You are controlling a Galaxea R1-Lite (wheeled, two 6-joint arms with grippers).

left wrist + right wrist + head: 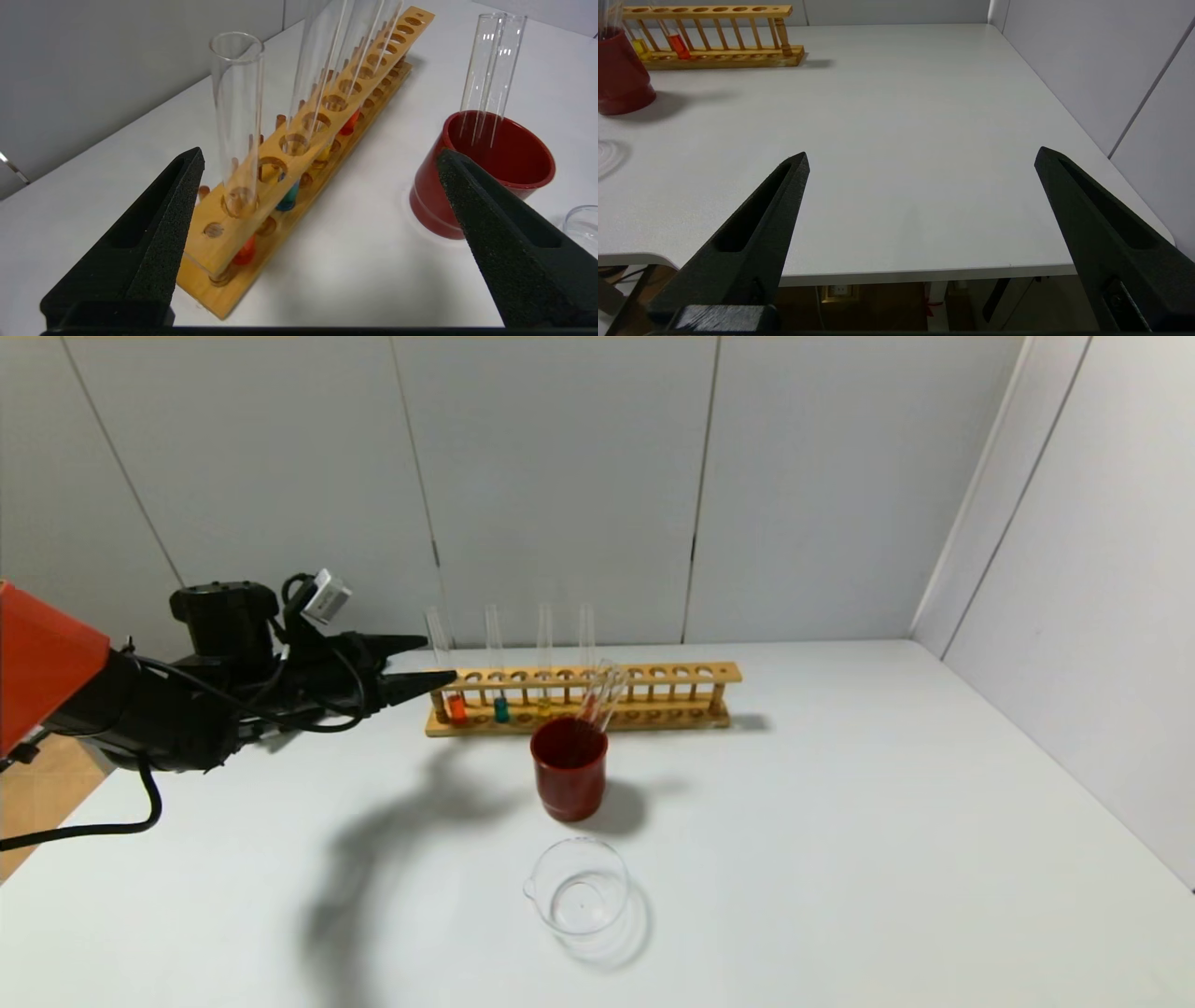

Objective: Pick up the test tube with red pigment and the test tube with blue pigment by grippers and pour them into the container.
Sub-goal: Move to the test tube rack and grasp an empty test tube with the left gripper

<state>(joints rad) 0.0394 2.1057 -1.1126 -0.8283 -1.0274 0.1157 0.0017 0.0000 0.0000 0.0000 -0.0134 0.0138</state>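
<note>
The test tube with red pigment (456,707) stands in the left end of a wooden rack (653,674). The test tube with blue pigment (501,709) stands next to it. My left gripper (439,660) hovers open at the rack's left end, level with the tubes' upper parts. In the left wrist view the red tube (237,116) rises just inside one finger (177,205) of the left gripper (320,154), untouched, with the blue tube (288,198) behind it. The clear container (579,887) sits near the table's front. My right gripper (922,156) is open and empty over the table's near right edge.
A dark-red cup (569,768) holding empty glass tubes (602,695) stands between rack and container. In the rack, a yellow-liquid tube (544,702) follows the blue one, then another orange-red tube (678,44). Grey walls close the back and right of the white table (840,803).
</note>
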